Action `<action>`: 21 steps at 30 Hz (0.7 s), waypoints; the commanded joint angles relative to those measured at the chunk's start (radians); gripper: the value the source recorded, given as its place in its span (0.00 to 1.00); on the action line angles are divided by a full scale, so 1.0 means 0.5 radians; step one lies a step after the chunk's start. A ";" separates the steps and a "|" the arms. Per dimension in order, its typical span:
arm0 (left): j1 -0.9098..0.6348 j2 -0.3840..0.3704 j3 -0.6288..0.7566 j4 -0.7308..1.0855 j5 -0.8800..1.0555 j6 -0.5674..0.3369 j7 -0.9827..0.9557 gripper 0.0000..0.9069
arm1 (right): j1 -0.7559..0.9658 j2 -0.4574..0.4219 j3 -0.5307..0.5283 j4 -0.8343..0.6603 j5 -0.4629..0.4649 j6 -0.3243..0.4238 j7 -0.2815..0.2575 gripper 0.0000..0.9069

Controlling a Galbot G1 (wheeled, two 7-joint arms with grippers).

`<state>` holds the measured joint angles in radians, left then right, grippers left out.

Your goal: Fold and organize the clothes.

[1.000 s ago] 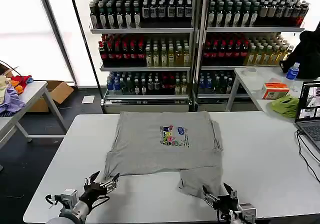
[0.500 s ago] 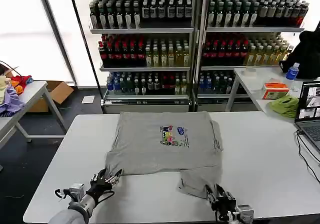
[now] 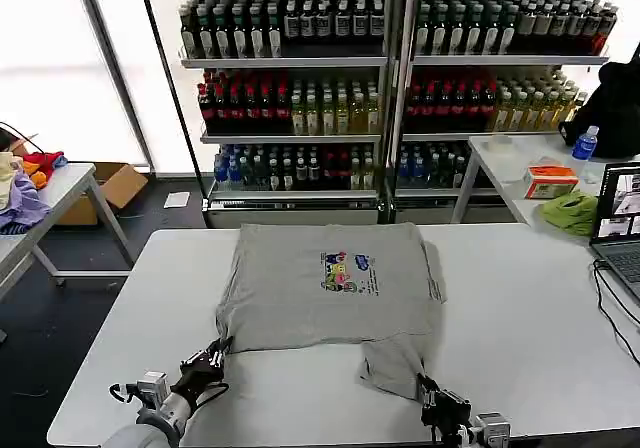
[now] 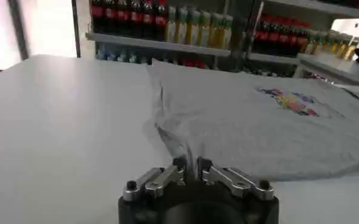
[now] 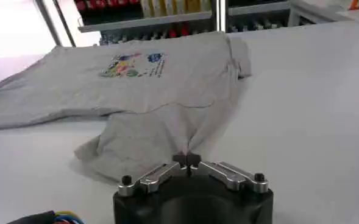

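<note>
Shirt (image 3: 330, 288) spread on the table (image 3: 530, 338), print up | left gripper (image 3: 207, 360) pinched shut on its near-left corner | right gripper (image 3: 437, 404) clamped on the near flap | best bet: lift both corners level, carry them away together, keep the hem taut.

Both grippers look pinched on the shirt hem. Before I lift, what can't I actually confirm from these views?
- How much cloth each gripper holds: left gripper and right gripper have fingertips together at the grey shirt edge, but the gripper bodies hide the cloth between the pads.
- Layers under the near flap: shirt's top layer covers them.
- Chest print text: too small.
</note>
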<state>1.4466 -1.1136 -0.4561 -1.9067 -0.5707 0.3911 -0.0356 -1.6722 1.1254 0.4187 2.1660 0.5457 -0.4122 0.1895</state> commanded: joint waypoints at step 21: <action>0.759 0.104 -0.309 -0.829 -0.005 0.303 -0.113 0.01 | -0.920 -0.108 0.268 0.452 -0.133 0.293 -0.323 0.00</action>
<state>1.6566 -1.0962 -0.5583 -2.1326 -0.5715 0.4784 -0.0815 -1.9891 1.0835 0.5187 2.3407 0.5206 -0.3058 0.0769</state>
